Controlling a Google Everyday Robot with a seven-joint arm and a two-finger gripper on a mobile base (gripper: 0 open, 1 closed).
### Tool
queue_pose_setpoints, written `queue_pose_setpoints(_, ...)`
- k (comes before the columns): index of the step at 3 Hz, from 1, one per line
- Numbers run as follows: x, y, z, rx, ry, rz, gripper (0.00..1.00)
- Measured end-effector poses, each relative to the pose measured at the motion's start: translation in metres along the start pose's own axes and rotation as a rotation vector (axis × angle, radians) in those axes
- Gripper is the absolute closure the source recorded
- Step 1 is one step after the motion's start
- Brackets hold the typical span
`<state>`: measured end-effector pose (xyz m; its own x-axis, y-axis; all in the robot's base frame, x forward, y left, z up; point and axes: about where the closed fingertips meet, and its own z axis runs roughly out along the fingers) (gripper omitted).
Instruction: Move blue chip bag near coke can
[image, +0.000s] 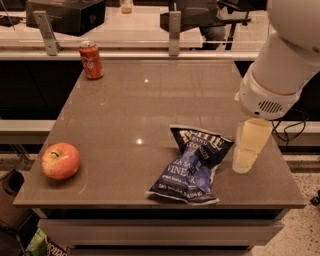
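Observation:
The blue chip bag (192, 165) lies crinkled on the grey-brown table (150, 105), near its front right. The coke can (91, 60) stands upright at the table's far left corner, well away from the bag. My gripper (248, 150) hangs below the white arm (280, 65) at the right side of the table, just to the right of the bag and close above the tabletop. It holds nothing that I can see.
A red-yellow apple (60, 160) sits near the front left edge. A rail with metal posts (174, 33) runs behind the table. Desks and office chairs stand beyond it. A bin (11, 182) is on the floor at the left.

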<state>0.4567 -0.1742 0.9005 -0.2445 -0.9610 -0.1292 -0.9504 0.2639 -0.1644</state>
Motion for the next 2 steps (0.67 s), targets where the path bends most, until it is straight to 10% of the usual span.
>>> queue_pose_setpoints(2, -0.032, 0.024, 0.023, -0.084, -0.043, -0.048, 0.00)
